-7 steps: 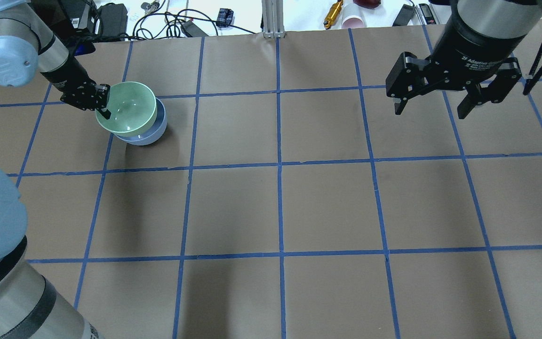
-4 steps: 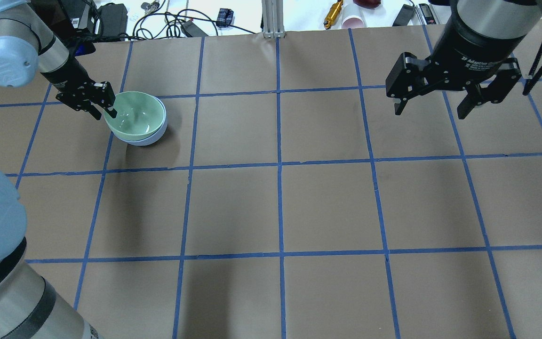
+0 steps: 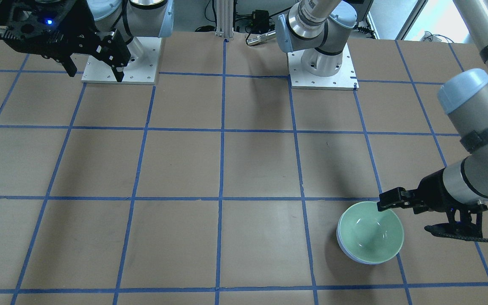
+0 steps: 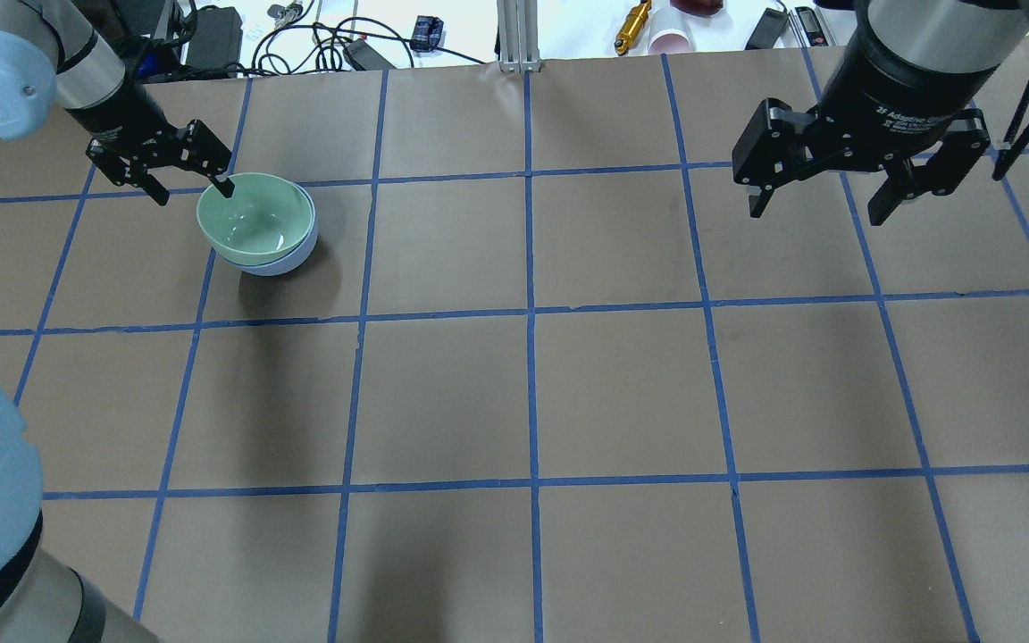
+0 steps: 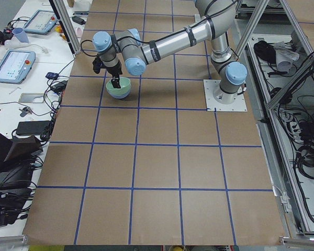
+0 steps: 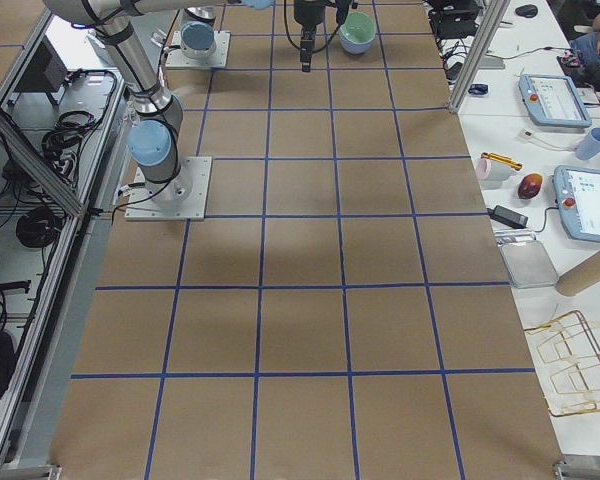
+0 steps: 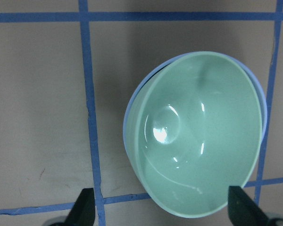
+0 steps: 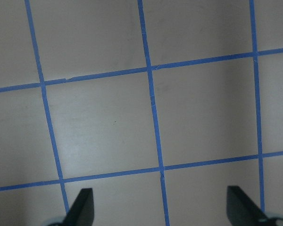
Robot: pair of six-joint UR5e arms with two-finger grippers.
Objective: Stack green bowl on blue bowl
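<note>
The green bowl [image 4: 255,214] sits nested upright inside the blue bowl [image 4: 280,264] at the table's far left. Only a sliver of the blue bowl's wall and rim shows. Both also show in the front view, green bowl [image 3: 371,231] and blue bowl [image 3: 340,245], and in the left wrist view, green bowl [image 7: 203,136] and blue bowl [image 7: 128,125]. My left gripper [image 4: 193,189] is open and empty, just above the bowls' far-left rim; it also shows in the front view [image 3: 404,217]. My right gripper [image 4: 816,212] is open and empty, high over the far right.
Cables, a yellow tool [image 4: 633,27] and a pink cup [image 4: 671,40] lie beyond the table's far edge. The two arm bases [image 3: 121,55] [image 3: 322,63] stand at the robot's side. Brown paper with a blue tape grid covers the table.
My left gripper let go of the green bowl, which dropped level into the blue bowl. The gripper opened and drew back and up to the far left. The right arm has not moved.
</note>
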